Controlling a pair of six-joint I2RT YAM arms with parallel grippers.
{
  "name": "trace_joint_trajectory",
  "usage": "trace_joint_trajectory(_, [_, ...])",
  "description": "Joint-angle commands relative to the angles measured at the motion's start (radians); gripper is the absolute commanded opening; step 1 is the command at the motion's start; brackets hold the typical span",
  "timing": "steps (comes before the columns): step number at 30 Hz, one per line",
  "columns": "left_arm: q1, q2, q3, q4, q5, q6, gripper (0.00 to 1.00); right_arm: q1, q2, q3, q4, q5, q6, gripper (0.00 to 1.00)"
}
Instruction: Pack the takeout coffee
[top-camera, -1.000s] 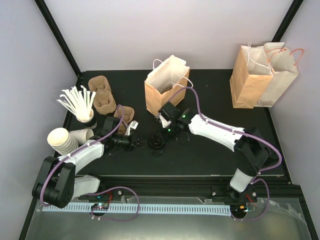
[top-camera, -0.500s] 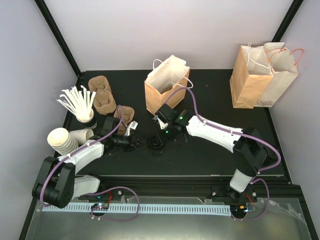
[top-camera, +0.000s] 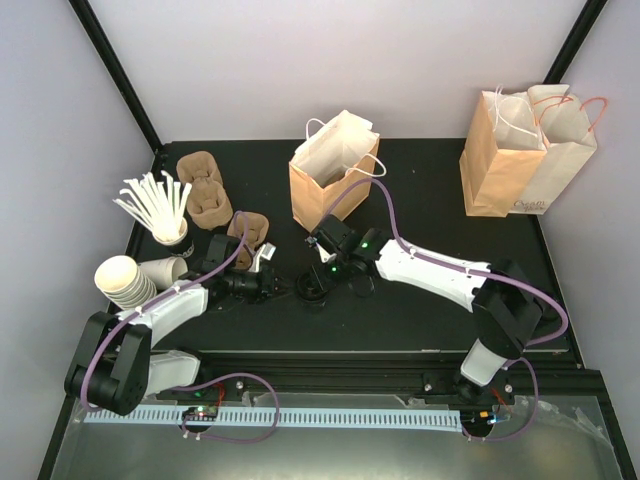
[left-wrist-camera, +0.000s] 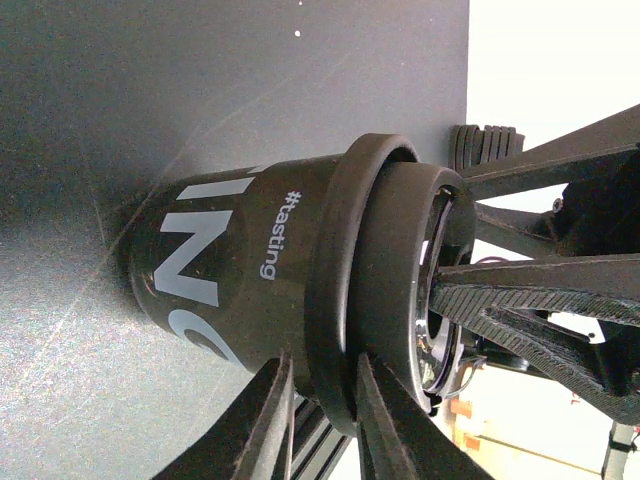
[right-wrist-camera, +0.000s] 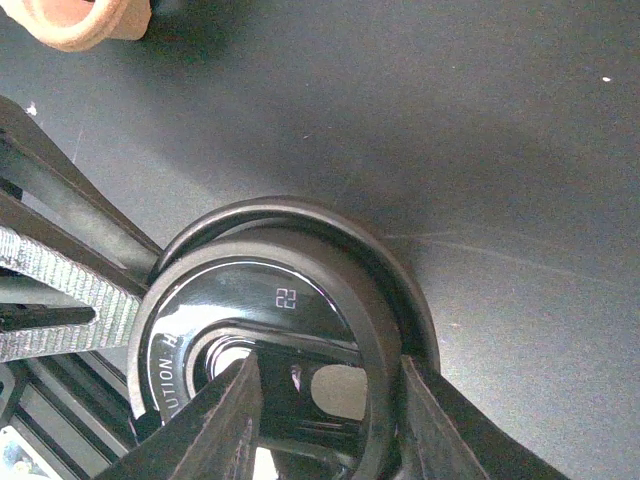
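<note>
Seemingly to close the cup, left fingers (left-wrist-camera: 265, 430) narrowly pinch the takeout coffee (top-camera: 313, 291) by its rim, right fingers (right-wrist-camera: 232, 425) press down on its lid; next, lift it toward the bag (top-camera: 320, 195) at twelve o'clock.

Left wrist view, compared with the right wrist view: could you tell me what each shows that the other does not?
Only left wrist: the side of the takeout coffee, printed "#tasting". Only right wrist: the glossy top of the lid and a brown pulp carrier. Both: that lid with the left gripper and right gripper at it.
</note>
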Motion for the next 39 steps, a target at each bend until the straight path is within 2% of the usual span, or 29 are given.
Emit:
trace_joint_trajectory(1, [-0.012,0.008,-0.017,-0.008,-0.049,0.021,0.22,0.066,0.031,-0.055,0.047,-0.1,0.018,0.4])
trace_joint_trajectory(9, [-0.011,-0.092,0.031,-0.126,-0.11,0.054,0.32,0.067,0.035,-0.044,0.03,-0.075,0.021,0.4])
trace_joint_trajectory(18, [-0.011,-0.088,-0.007,-0.088,-0.087,0.031,0.36,0.066,0.035,-0.04,0.021,-0.06,0.015,0.4])
trace_joint_trajectory(25, [-0.011,-0.037,-0.048,0.008,-0.045,-0.008,0.32,0.076,0.032,-0.048,0.037,-0.061,0.011,0.4])
trace_joint_trajectory(36, [-0.011,-0.004,-0.069,0.051,-0.038,-0.02,0.27,0.103,0.021,-0.079,0.063,-0.057,0.026,0.4])
trace_joint_trajectory(39, [-0.011,0.007,-0.076,0.066,-0.038,-0.02,0.26,0.105,0.003,-0.107,0.087,-0.076,0.035,0.44])
